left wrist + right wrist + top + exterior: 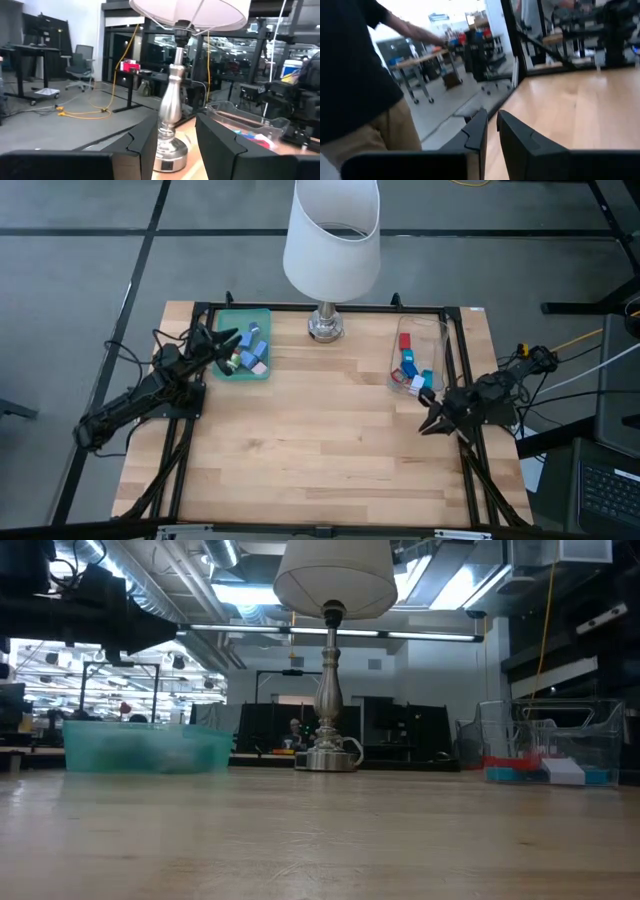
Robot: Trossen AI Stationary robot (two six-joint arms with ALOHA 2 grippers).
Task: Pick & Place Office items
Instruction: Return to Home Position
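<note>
Left pincer spread at tray; right pincer beside bin.

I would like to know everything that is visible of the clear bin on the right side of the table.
The clear bin is a long, narrow box of transparent plastic, open at the top, with thin upright walls. It stands flat on the wooden table, on the right arm's side, to the right of the lamp. Small red, blue, teal and white pieces lie on its bottom, along most of its length.
</note>
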